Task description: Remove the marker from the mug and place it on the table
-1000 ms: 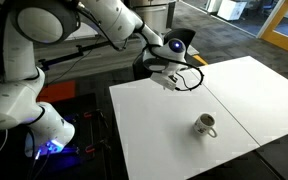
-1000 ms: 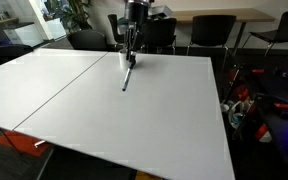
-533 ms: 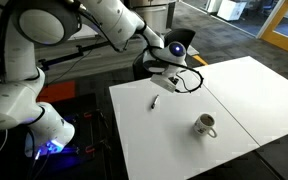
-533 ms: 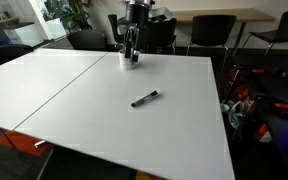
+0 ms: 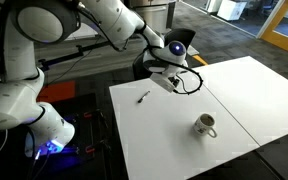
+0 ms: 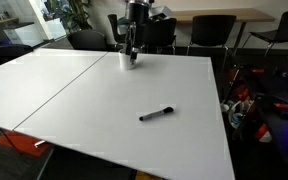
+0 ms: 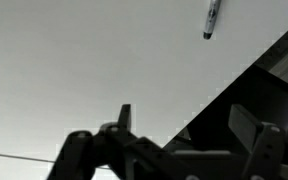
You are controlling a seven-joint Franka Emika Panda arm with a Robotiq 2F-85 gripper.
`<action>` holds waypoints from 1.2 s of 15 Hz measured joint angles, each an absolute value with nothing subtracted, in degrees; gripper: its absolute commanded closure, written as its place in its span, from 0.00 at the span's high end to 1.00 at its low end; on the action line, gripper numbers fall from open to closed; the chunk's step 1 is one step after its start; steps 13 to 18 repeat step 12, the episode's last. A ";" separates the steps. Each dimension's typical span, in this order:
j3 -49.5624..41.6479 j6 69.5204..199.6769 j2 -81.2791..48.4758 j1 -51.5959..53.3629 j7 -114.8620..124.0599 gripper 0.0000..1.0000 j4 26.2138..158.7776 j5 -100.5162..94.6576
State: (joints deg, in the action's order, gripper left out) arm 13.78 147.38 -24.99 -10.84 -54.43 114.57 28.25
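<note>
Marker point(image 5: 142, 98) lies flat on the white desk point(image 5: 174, 145), close to its edge. Tool point(image 5: 168, 84) hangs above the desk, fingers spread and holding nothing. Mug point(image 5: 204, 125) stands well apart. Your hazard is the edge: a slim round marker may roll off, and a low pass of the tool could nudge it.

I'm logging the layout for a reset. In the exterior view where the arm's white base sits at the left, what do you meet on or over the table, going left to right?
In order: marker → claw → mug, all on or above the white table.
</note>
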 measured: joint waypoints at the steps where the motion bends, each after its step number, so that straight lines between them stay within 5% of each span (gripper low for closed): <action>1: 13.64 147.45 -24.89 -10.73 -53.46 1.00 114.58 28.25; 18: 13.56 147.59 -24.68 -10.70 -52.17 1.00 114.70 28.25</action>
